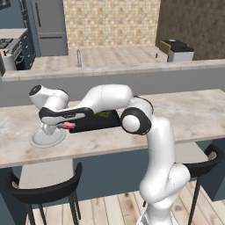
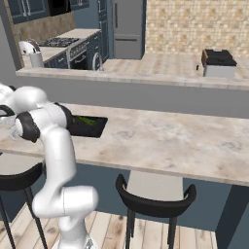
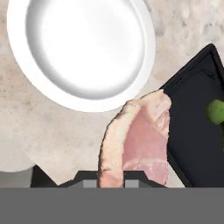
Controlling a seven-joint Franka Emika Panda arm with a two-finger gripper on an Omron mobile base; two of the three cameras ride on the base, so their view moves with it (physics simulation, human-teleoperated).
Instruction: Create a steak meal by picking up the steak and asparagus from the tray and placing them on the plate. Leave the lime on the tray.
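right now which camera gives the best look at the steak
The hand view: the steak hangs large between the shut jaws, its pale edge and pink face clear, between the plate and the tray. The left base view gives a small pink sliver under the hand. In the right base view I cannot make it out.

Lime cut by right edge; tray partly behind arm; steak lower end hidden.

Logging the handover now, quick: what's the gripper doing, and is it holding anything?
Gripper: shut on the flat pink-red raw steak, carried between the black tray and the round white plate.
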